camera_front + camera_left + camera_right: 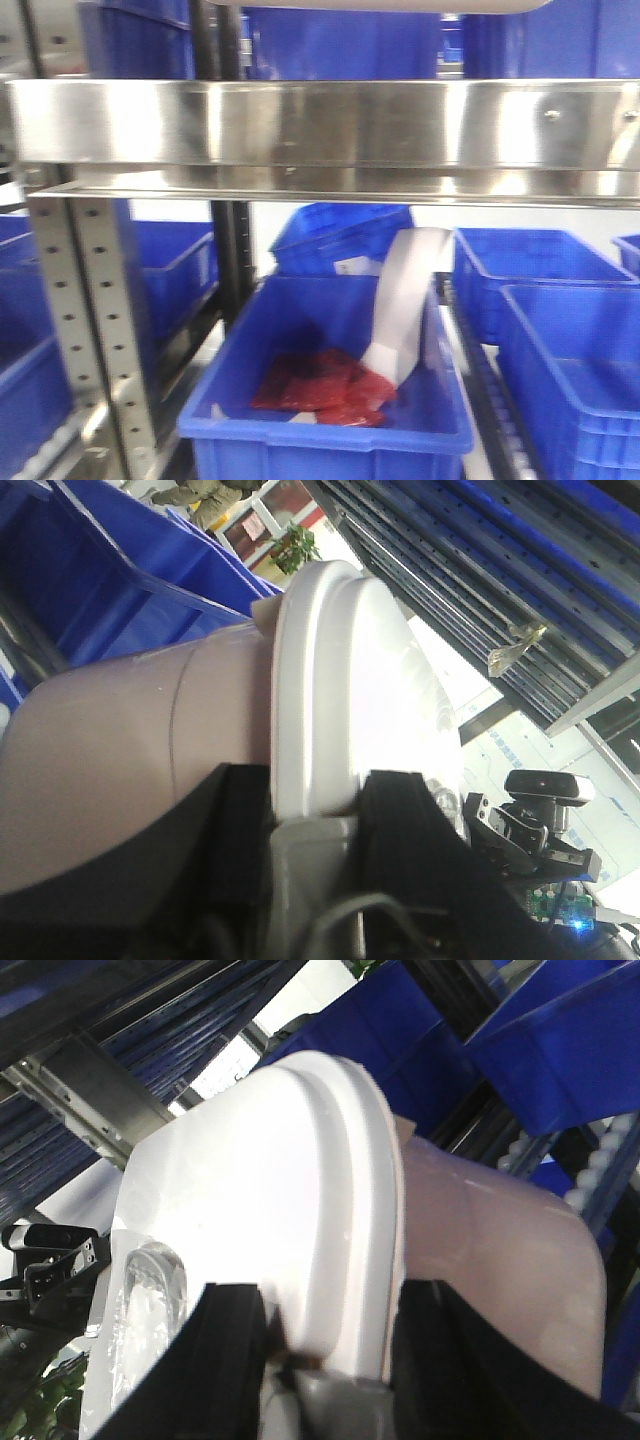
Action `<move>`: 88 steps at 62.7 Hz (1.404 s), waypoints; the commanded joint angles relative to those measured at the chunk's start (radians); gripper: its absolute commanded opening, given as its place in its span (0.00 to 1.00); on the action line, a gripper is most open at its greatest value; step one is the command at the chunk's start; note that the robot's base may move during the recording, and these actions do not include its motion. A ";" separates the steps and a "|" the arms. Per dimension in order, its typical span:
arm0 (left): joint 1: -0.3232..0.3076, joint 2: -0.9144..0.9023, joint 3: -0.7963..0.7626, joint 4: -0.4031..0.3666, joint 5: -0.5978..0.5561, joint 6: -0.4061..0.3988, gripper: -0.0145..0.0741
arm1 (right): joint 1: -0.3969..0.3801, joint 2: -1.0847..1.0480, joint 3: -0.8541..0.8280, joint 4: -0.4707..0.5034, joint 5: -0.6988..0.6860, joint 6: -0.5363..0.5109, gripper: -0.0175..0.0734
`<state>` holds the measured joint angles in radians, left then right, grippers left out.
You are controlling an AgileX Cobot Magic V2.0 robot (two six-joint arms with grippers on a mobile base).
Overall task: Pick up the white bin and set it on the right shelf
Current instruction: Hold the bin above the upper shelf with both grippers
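- White bin [120, 760] is off the ground, carried between both arms. It is seen end-on in both wrist views, with the pinkish body to one side and the open white inside [350, 670] to the other.
- Left gripper [320, 780]: black fingers [410, 830] are clamped over the rim and wall at one end of the bin.
- Right gripper [330, 1295]: same hold on the opposite end, jaws closed over the rim at the top of the wall.
- Front view: a pale curved sliver [380, 4] sits at the very top of the frame, probably the bin's underside. It is above the right shelf's stainless front rail [330, 125], but whether it is over the deck or short of it cannot be told.
- Below the rail, an open blue crate [300, 320] holds red packets [325, 385]. More blue crates sit alongside, and a perforated upright [100, 300] stands to the left.
- Handling judgement: this is a bulky, rigid tote with smooth, glossy plastic that is likely slippery under narrow pads. Its contents are unseen, so its weight is unknown.
- The bin's rim is the only lip that offers purchase.
- A two-ended grip needs both arms to move level and together, since any skew would twist the bin out.
- Step in hand: the carry, with the set-down not yet done. The base must clear the rail before lowering.
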<state>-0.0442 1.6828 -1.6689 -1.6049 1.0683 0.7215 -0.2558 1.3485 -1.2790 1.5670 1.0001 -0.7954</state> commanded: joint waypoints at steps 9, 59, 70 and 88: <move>-0.047 -0.053 -0.040 -0.088 0.234 0.012 0.02 | 0.038 -0.043 -0.039 0.107 0.231 -0.006 0.25; -0.047 -0.053 -0.040 -0.088 0.234 0.012 0.02 | 0.038 -0.043 -0.039 0.107 0.230 -0.006 0.25; -0.047 -0.053 -0.040 -0.088 0.234 0.012 0.02 | 0.038 -0.043 -0.039 0.107 0.230 -0.006 0.25; -0.047 -0.053 -0.040 -0.088 0.234 0.012 0.02 | 0.038 -0.043 -0.039 0.107 0.230 -0.006 0.25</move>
<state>-0.0442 1.6828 -1.6689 -1.6049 1.0666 0.7215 -0.2558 1.3485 -1.2790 1.5670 1.0001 -0.7954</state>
